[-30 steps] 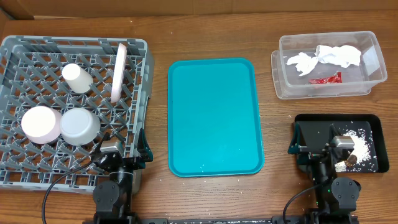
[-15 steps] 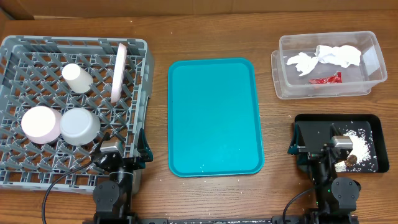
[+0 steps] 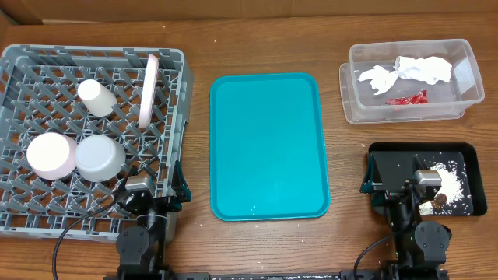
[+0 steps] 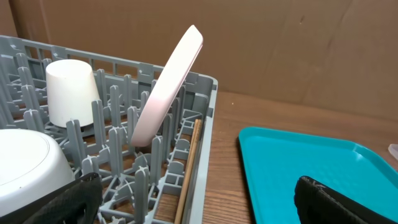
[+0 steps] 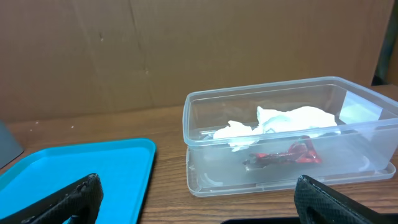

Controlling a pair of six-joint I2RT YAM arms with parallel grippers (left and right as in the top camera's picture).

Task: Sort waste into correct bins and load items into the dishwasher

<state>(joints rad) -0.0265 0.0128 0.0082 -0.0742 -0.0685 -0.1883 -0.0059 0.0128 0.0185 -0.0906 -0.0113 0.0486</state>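
The grey dishwasher rack (image 3: pixel 23 62) at the left holds a white cup (image 3: pixel 96 98), a pink-white plate (image 3: pixel 147 89) on edge, a pink bowl (image 3: pixel 51 154) and a grey-white bowl (image 3: pixel 99 158). Back right, the clear tub (image 3: pixel 354 109) holds white tissue (image 3: pixel 416 70) and a red wrapper (image 3: pixel 408 99). Rice (image 3: pixel 450 183) and a brown lump (image 3: pixel 440 200) lie in the black tray (image 3: pixel 389 149). My left gripper (image 3: pixel 154 189) (image 4: pixel 199 202) hangs open over the rack's near right corner. The right gripper (image 3: pixel 405 187) (image 5: pixel 199 199) is open over the black tray, holding nothing.
A large teal tray (image 3: pixel 268 144) lies in the middle of the wooden table, between rack and bins. A cardboard wall (image 5: pixel 186 50) stands behind the table. The tub's lid (image 3: pixel 346 78) sits under it.
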